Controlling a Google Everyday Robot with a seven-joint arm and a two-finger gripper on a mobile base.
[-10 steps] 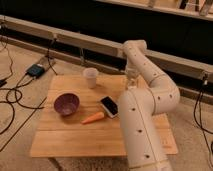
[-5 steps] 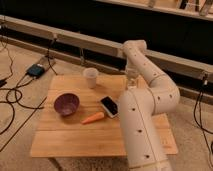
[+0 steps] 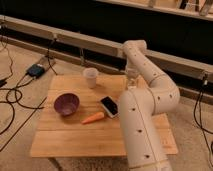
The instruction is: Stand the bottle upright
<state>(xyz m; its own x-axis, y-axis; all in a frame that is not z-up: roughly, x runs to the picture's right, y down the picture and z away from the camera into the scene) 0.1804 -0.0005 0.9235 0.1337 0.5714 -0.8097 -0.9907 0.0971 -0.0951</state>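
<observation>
Here's the gripper (image 3: 131,75), down at the far edge of the tabletop (image 3: 75,142), tucked just behind the robot's own big white arm (image 3: 150,95). The fingers are pinched shut, and the pale slim shape there is the gripper itself, with no bottle in it, roughly vertical, low over the wood. The white paper cup (image 3: 90,77) stands well to the left, and the phone (image 3: 109,105), carrot (image 3: 93,118) and purple bowl (image 3: 66,103) lie nearer the front, none of them crowding the spot.
</observation>
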